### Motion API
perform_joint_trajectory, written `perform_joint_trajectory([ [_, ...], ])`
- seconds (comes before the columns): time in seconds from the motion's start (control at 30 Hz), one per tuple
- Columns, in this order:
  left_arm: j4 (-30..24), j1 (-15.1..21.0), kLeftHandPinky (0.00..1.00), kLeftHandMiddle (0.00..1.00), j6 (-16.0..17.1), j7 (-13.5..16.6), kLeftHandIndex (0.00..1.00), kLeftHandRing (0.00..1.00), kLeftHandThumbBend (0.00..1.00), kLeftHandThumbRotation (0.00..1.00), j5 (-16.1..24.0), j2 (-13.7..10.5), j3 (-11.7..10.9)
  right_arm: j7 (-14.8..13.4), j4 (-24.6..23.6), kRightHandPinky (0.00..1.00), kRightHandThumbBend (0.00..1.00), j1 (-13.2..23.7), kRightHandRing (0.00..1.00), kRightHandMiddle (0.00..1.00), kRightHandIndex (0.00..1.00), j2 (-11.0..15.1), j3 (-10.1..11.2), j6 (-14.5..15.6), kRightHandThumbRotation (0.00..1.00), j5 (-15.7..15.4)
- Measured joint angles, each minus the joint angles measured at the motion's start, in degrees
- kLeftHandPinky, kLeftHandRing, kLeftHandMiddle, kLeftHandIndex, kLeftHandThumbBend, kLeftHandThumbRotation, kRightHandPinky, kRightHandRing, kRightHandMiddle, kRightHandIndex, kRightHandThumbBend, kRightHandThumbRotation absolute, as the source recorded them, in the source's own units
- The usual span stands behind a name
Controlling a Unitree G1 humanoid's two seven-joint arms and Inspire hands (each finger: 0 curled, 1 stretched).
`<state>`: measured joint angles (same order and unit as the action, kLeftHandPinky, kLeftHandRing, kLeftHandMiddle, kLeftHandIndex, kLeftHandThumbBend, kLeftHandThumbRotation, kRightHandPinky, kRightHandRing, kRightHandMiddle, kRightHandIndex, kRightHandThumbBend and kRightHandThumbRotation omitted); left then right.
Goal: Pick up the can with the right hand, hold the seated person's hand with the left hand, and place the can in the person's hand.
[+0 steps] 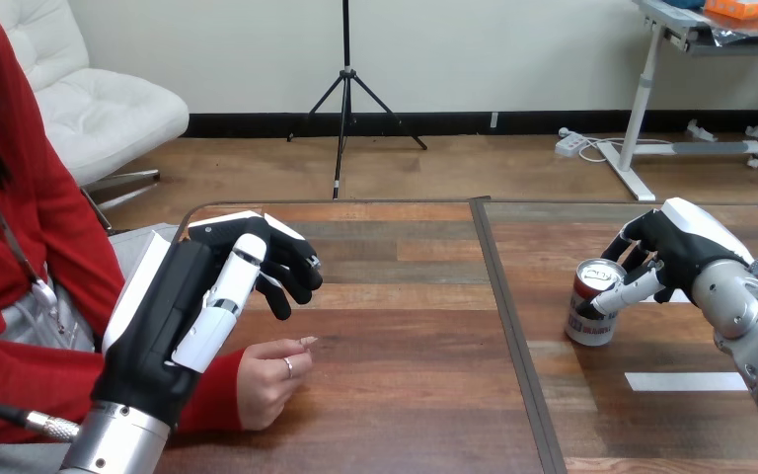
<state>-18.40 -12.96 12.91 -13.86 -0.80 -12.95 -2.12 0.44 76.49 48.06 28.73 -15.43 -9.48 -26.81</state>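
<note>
A red and silver can stands upright on the right half of the wooden table. My right hand is at its upper part, with the thumb across the front and the fingers curled behind the rim. My left hand hovers over the table's left side, palm turned inward, fingers loosely bent and holding nothing. Just below and in front of it, the person's hand rests on the table, loosely curled, apart from my left hand.
A dark seam runs front to back down the table's middle, between the person's hand and the can. A white tape strip lies on the table near my right forearm. The person sits at the left edge.
</note>
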Motion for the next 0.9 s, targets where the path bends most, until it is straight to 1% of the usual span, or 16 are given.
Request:
perform_joint_trajectory([
  [0.03, 0.0, 0.0, 0.31, 0.46, 0.0, 0.0, 0.43, 0.43, 0.0, 0.93, 0.0, 0.0, 0.0, 0.0, 0.0, 0.33, 0.72, 0.0, 0.37, 0.43, 0.47, 0.0, 0.0, -0.2, 0.0, 0.0],
  [0.17, 0.0, 0.0, 0.31, 0.46, 0.0, 0.0, 0.43, 0.43, 0.0, 0.93, 0.0, 0.0, 0.0, 0.0, 0.0, 0.33, 0.73, 0.0, 0.37, 0.44, 0.47, 0.0, 0.0, -0.2, 0.0, 0.0],
  [0.9, 0.0, 0.0, 0.31, 0.45, 0.0, 0.1, 0.42, 0.43, 0.0, 0.93, 0.1, 0.0, -0.1, 0.0, 0.0, 0.37, 0.77, 0.0, 0.42, 0.47, 0.48, 0.0, 0.0, -0.5, 0.0, 0.0],
])
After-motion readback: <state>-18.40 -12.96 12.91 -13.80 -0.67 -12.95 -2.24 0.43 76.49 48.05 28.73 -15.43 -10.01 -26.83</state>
